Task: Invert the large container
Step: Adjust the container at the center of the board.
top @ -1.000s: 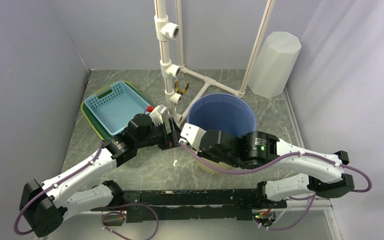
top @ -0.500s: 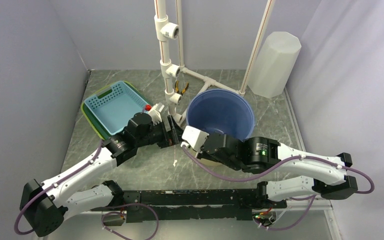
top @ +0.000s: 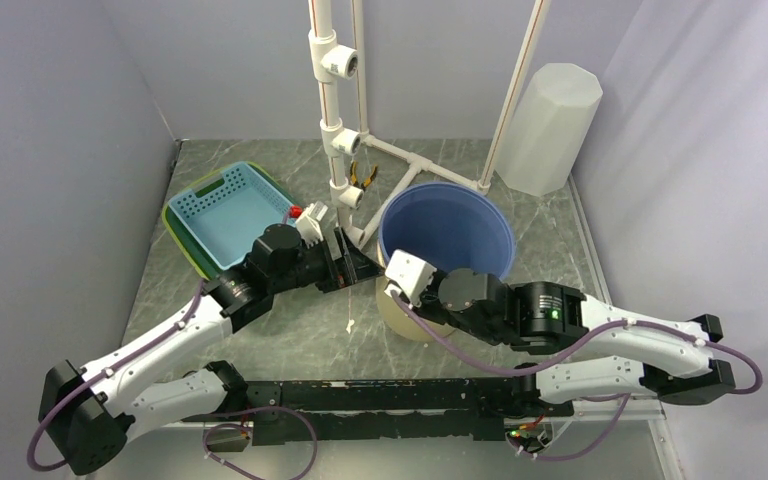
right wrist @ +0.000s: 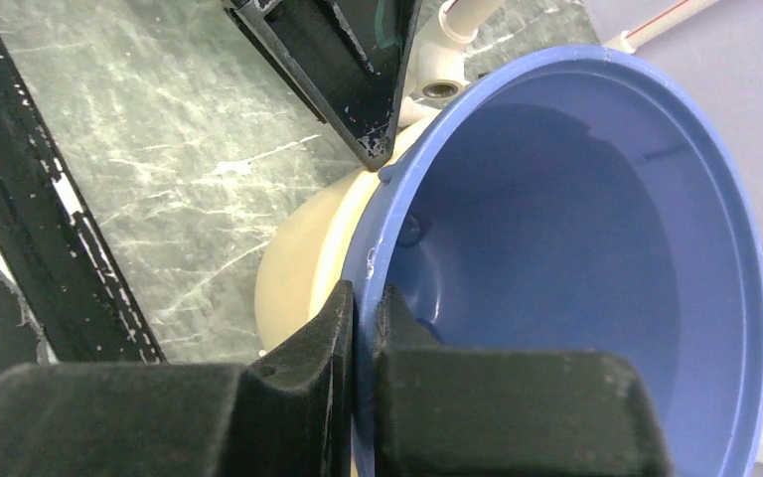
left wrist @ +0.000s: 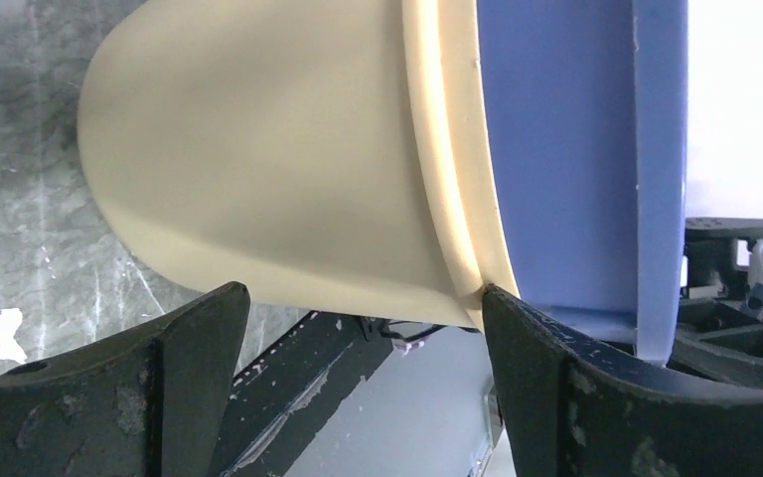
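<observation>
Pinching the large container (top: 445, 232) by its blue rim, the right claw (right wrist: 367, 298) holds it merely tilted, not yet overturned, while the left claw (left wrist: 358, 296) hangs spread alongside.

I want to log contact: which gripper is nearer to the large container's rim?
Right. The right gripper is shut on the rim of the large container, one finger on each side. The left gripper is open beside its cream outer wall, gripping nothing.

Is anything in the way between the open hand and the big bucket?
Nothing visible is. The open left hand sits right beside the bucket, at its cream side, and the right hand pinches its blue rim.
</observation>
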Tool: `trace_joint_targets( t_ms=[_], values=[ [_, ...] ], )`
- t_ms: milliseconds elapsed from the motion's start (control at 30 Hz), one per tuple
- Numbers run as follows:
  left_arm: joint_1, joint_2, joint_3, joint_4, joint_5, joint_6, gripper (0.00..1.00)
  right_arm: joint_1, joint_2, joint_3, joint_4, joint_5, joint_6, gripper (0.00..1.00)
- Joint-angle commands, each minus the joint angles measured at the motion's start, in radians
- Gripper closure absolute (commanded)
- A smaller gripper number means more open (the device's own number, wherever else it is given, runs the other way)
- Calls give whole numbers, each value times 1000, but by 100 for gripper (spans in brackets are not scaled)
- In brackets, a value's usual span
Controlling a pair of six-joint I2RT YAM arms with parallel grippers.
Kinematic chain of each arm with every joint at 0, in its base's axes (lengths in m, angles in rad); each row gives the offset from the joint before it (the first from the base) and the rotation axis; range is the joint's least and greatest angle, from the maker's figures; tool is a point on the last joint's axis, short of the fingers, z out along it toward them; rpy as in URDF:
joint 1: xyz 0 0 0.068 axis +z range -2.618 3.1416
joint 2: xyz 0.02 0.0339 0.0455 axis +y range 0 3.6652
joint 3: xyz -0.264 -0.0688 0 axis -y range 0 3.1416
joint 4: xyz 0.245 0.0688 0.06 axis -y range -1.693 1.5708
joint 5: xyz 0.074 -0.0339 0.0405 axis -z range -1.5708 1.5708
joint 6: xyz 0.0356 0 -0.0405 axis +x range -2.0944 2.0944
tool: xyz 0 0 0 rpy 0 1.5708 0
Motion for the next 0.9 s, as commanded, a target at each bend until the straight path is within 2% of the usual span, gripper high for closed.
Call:
trace_joint_targets(
  t_ms=[0,100,233,400,567,700,867],
  values=[
    [4,29,5,-56,-67,27,8,25,1,97,336,7,-52,100],
    [4,28,17,-44,-48,33,8,24,15,108,319,2,-48,100],
    [4,5,5,16,-29,19,7,25,33,137,304,82,-28,100],
    [4,2,-59,193,58,-21,8,24,93,226,200,115,41,100],
    [4,-45,-123,322,61,-64,8,23,156,237,146,155,37,100],
    [4,-52,-117,283,32,-64,6,23,157,258,147,114,45,100],
    [4,-35,-169,424,23,-150,6,24,121,219,181,41,37,100]
  ],
)
